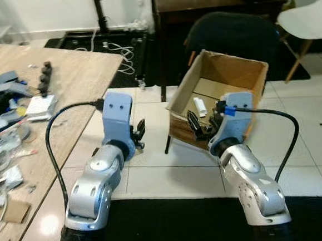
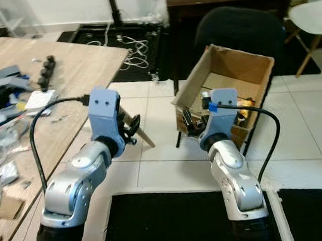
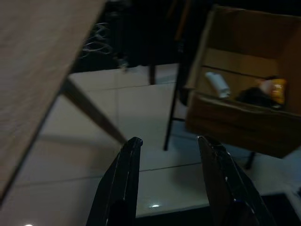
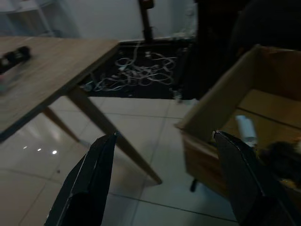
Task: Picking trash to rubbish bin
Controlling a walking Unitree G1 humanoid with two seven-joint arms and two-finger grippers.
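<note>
Right end effector point(image 4: 164, 179): fingers spread wide and holding nothing, poised at the near rim of the cardboard box.
Left end effector point(image 3: 171, 176): fingers parted and empty, held over the tiled floor between the surface and the box.
Cardboard box point(image 1: 246, 69): serves as the rubbish bin; it stands open and tilted towards the robot, just beyond the right end effector.
Box contents: a white tube-like item point(image 1: 200, 106), a dark crumpled mass point(image 3: 254, 96) and an orange-yellow wrapper point(image 3: 275, 89) lie inside, so some trash appears to be already deposited.
Surface point(image 1: 74, 77): wooden top on the robot's left, carrying scattered clutter point(image 1: 5, 127) of papers, wrappers and blue items, plus a row of small black objects point(image 1: 45, 76).
Floor point(image 1: 154, 171): pale tiles between the surface and the box, with no loose trash that can be made out.
Background: black chair point(image 1: 232, 34), white chair point(image 1: 309, 19) and a tangle of cables point(image 1: 119, 51) behind the box.
Progress (judgement): partly done; with both end effectors empty, a drop-off seems complete, and the clutter on the surface is likely what remains to be collected.
</note>
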